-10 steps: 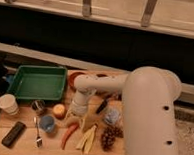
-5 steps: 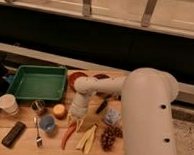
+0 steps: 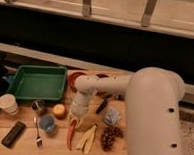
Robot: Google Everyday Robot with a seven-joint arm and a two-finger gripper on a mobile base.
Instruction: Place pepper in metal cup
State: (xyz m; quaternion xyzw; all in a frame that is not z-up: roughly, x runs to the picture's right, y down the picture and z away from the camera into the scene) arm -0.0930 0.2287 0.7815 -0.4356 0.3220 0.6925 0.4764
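Closed jaws atop pepper [image 3: 70, 134], grip obscured

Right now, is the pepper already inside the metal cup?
No, the pepper lies on the table with the gripper down at its upper end, and the metal cup stands apart to the left.

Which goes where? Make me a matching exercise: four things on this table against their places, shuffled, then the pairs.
Things:
1 pepper
2 metal cup
3 gripper
4 grapes

Places:
A just right of the white paper cup
B at the pepper's upper end, shut
C right of the banana peel
D between the blue cup and the banana peel

Pairs: 1-D, 2-A, 3-B, 4-C.
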